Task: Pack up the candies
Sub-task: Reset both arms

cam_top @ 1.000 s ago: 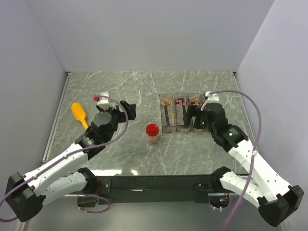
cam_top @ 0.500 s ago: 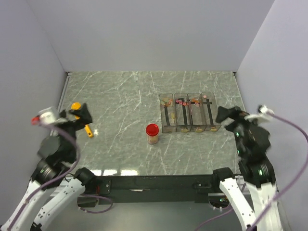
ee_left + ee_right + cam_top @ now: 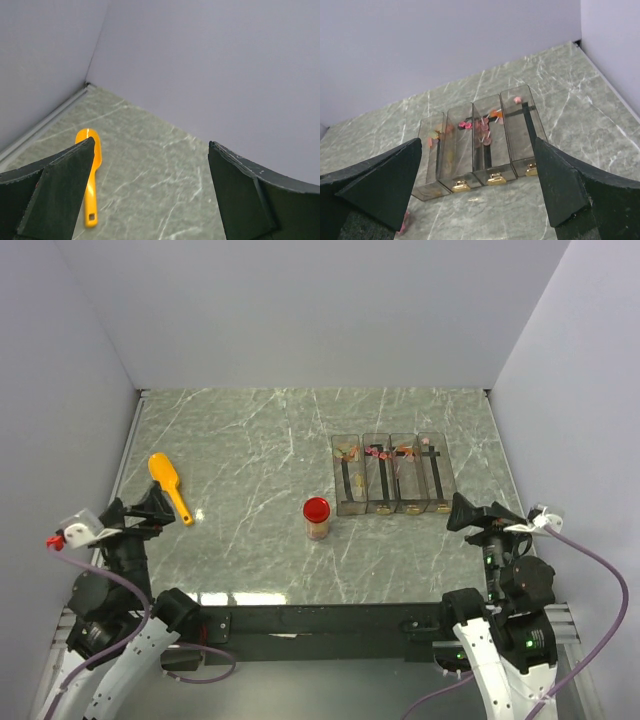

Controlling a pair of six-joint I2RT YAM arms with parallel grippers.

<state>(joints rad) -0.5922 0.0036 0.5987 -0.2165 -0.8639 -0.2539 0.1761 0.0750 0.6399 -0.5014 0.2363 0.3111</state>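
1. Both arms crouch at the near edge of the grey-green marbled bench (image 3: pixel 250 440). The left tool (image 3: pixel 133 512) (image 3: pixel 151 145) and the right tool (image 3: pixel 478 515) (image 3: pixel 478 142) have their jaws spread wide and grip nothing.
2. The candies (image 3: pixel 378 451) (image 3: pixel 485 125), tiny wrapped sweets in pink, orange and yellow, lie scattered toward the far ends of four narrow, smoky clear plastic boxes (image 3: pixel 392 480) (image 3: pixel 470 150). The boxes have gold latches and stand side by side right of centre, squarely in the right wrist camera's view.
3. A small jar (image 3: pixel 316 520) capped with a flat round red lid stands near the boxes on their left, not touching them; its contents are too small to make out. A yellow-orange plastic scoop (image 3: pixel 170 485) (image 3: pixel 91 175) lies well to the left, near the left tool.
4. The sweets look light, loose and slick-wrapped, and are likely to skitter under a careless pinch. The narrow box walls leave open jaws little room.
5. The surest hold would be across the body of a single sweet. Alternatively, the scoop could be gripped by its stiff handle to gather several at once.
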